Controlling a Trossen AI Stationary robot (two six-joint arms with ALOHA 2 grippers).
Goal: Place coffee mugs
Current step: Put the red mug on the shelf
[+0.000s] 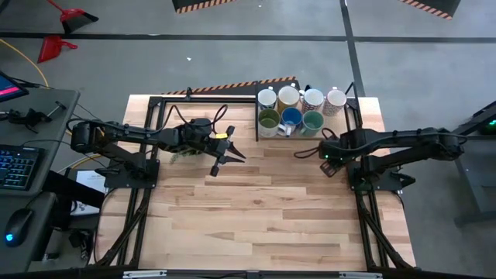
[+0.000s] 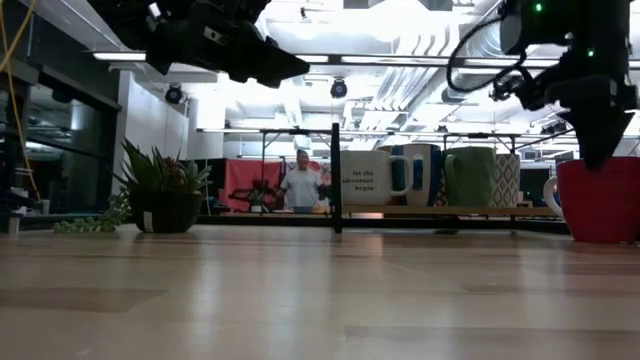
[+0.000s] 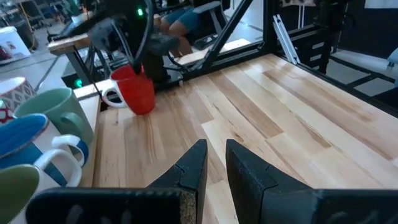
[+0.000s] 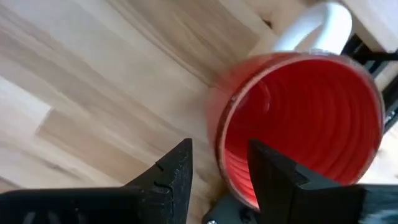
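- Your right gripper [image 4: 217,165] is right at the red mug [image 4: 305,118]. One finger [image 4: 277,171] hangs inside the cup and the other finger [image 4: 171,171] is outside. The mug's rim sits in the gap between them. The fingers are spread apart and I judge they do not squeeze the rim yet.
- The red mug [image 3: 137,90] stands upright on the table [image 1: 263,201]. Its white handle [image 4: 320,28] points away from the fingers, so the handle is not in your way.
- From above, the right gripper [image 1: 325,153] is just in front of the group of mugs [image 1: 298,110] at the back of the table. The red mug is hidden under the arm there.
- Your left gripper [image 1: 225,159] waits above the table, away from the mugs. Its fingers are a little apart and hold nothing.
- The right arm is the nearer one. I think you next close on the rim and lift.
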